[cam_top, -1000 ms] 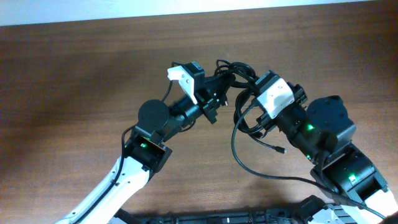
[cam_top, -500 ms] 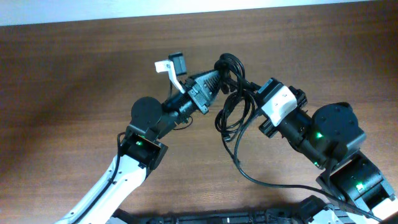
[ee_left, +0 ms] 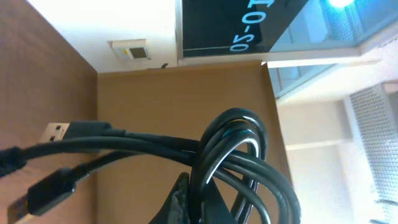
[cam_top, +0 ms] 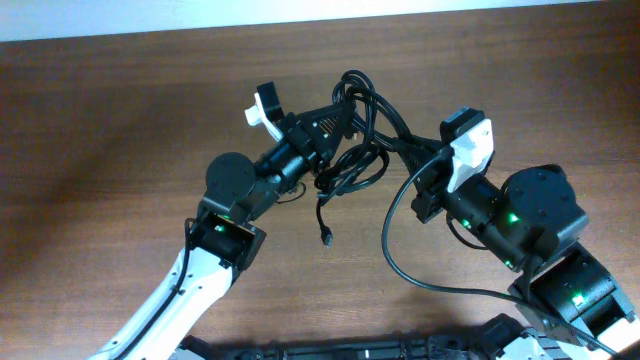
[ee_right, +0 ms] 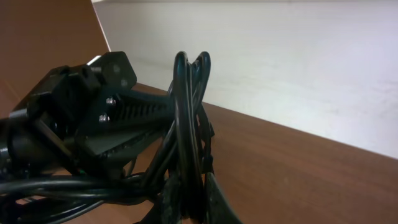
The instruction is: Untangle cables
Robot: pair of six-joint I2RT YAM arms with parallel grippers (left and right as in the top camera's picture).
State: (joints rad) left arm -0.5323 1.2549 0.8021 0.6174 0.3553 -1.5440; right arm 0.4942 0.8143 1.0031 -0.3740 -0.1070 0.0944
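The left hand (cam_top: 340, 122) and right hand (cam_top: 414, 162), each clamped on the cables (cam_top: 368, 150), have drawn apart, stretching the knot between them above the worktop (cam_top: 100, 120) while one plug end (cam_top: 327, 238) drops free, so the tangle seems to be loosening.

We are looking at two arms in white shells with round black joints. The left arm (cam_top: 190, 290) and right arm (cam_top: 540, 200) are glowing with small green lights, and the left gripper (cam_top: 338, 122) is showing ribbed black fingers and silver screws.
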